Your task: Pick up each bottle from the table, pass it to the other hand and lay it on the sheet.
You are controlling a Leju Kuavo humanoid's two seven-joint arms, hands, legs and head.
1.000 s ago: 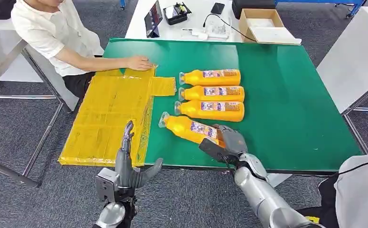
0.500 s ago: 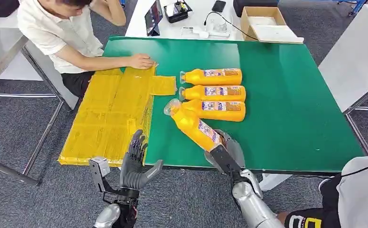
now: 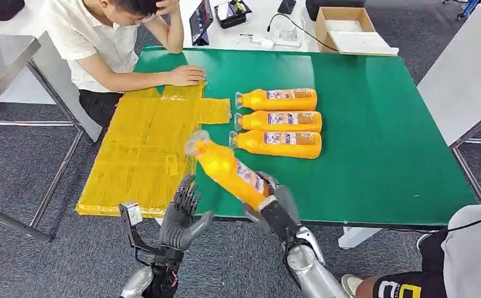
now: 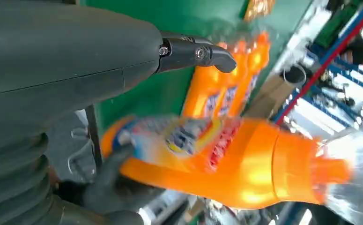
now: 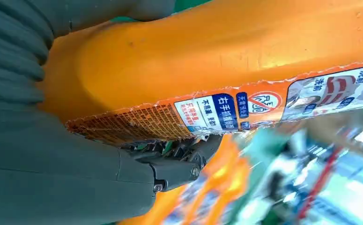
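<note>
So I count four orange bottles total. Three of them (image 3: 276, 119) lie in a neat row on the green table (image 3: 380, 124), caps pointing toward the sheet side, touching or nearly touching each other. The fourth bottle (image 3: 228, 169) is up off the table in my right hand (image 3: 272, 205), fingers wrapped around its base end, with the clear cap tilted up toward the yellow sheet (image 3: 144, 149). In the right wrist view the hand is clamped around the orange body right by the label.

My left hand (image 3: 180, 216) sits just past the near table edge, beside the sheet's corner, fingers apart and pointing up, holding nothing.

One yellow sheet, no bottles on it. One person sits at the far left with a hand (image 3: 186, 75) resting on the sheet's far edge.
</note>
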